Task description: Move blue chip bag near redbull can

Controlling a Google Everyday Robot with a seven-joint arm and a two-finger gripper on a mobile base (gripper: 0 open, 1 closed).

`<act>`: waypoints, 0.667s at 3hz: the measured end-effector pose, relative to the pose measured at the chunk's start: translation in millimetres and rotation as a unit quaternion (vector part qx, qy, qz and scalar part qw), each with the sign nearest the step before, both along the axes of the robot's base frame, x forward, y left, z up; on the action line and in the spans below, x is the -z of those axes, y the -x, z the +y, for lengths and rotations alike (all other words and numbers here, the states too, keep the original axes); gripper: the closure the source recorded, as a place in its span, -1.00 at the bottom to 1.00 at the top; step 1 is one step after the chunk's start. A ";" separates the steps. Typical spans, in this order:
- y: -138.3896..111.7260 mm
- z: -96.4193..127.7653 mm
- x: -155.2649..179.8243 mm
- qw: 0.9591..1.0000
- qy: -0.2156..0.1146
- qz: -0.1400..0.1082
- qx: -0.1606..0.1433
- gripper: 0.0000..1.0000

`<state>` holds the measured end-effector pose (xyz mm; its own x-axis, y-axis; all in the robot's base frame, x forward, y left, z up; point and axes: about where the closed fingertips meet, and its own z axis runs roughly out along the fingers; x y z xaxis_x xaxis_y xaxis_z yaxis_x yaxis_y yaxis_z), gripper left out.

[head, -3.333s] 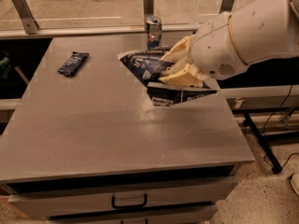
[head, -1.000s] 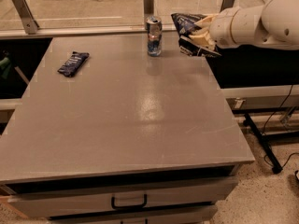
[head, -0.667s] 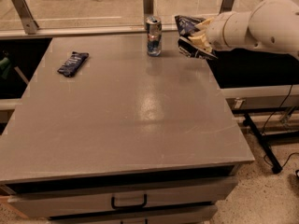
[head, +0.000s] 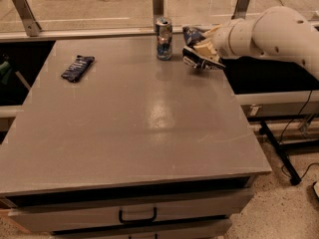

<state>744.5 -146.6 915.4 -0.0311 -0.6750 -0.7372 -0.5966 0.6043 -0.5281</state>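
The blue chip bag (head: pixel 195 48) is a dark navy crinkly bag at the far right of the grey table (head: pixel 134 118), just right of the redbull can (head: pixel 163 38). The can stands upright near the table's back edge. My gripper (head: pixel 205 50) comes in from the right on a white arm and is opening to release the blue chip bag, which it partly covers. The bag sits low, at or just above the table top. A small gap separates bag and can.
A small dark blue snack bar wrapper (head: pixel 78 67) lies at the far left of the table. A rail with metal posts (head: pixel 158 1) runs behind the back edge. Drawers with a handle (head: pixel 137 216) are below the front edge. A black stand (head: pixel 279 148) is on the floor at right.
The gripper carried the chip bag from the table's middle to the back right, beside the can. Over the last second it has lowered slightly and stayed beside the can.
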 end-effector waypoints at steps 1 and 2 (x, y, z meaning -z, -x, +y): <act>-0.7 6.2 6.9 1.000 -0.005 0.007 0.001 -0.90; 1.6 8.6 4.7 1.000 -0.008 0.006 0.000 -1.00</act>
